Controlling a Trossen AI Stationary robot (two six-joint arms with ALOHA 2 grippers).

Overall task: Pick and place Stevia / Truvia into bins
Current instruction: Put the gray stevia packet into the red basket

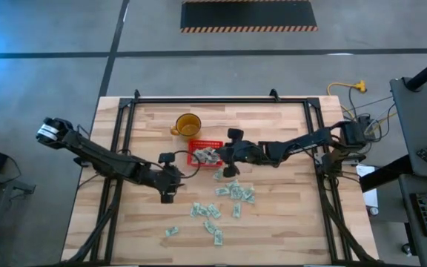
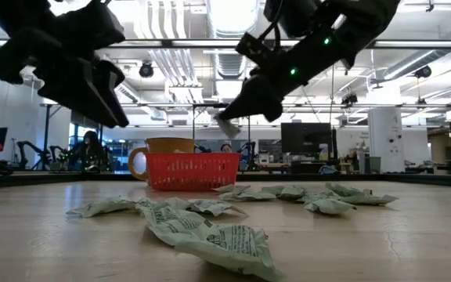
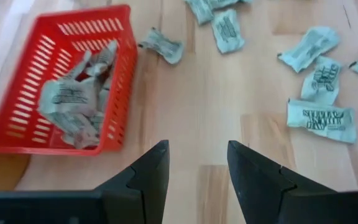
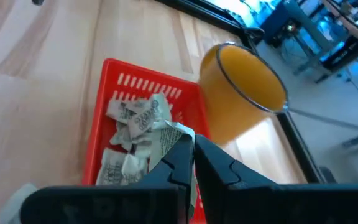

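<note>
The red basket (image 1: 205, 153) sits just above the centre of the table (image 1: 288, 215) in the high view. It is square moulded plastic with slotted, mesh-like walls, and several crumpled sachets (image 4: 135, 124) already lie inside it. Touching or just beside it at its 10 o'clock stands an amber translucent cup (image 1: 187, 124), round, smooth-walled, with a handle.

The right gripper (image 4: 193, 152) hangs over the basket's 3 o'clock edge, fingers pinched together on a thin paper sachet (image 4: 169, 140), which shows white and creased between the dark finger pads. In the low view that sachet (image 2: 227, 125) hangs clear above the basket rim.

The left gripper (image 3: 197, 165) is at the basket's 8 o'clock, above bare wood, its two dark wedge-shaped fingers parted with nothing between them.

Loose sachets (image 1: 232, 194) are scattered from the basket's 5 o'clock toward 6 o'clock; they are pale green and white, flat, rectangular, wrinkled, with dark print. One lies just beside the basket's outer wall (image 3: 161, 45).

The table is butcher-block wood in pale jointed strips, framed by black rails. The floor is grey concrete with a hazard-striped mat (image 1: 248, 15) at 12 o'clock. Beyond the table are overhead ducting, monitors and benches.
</note>
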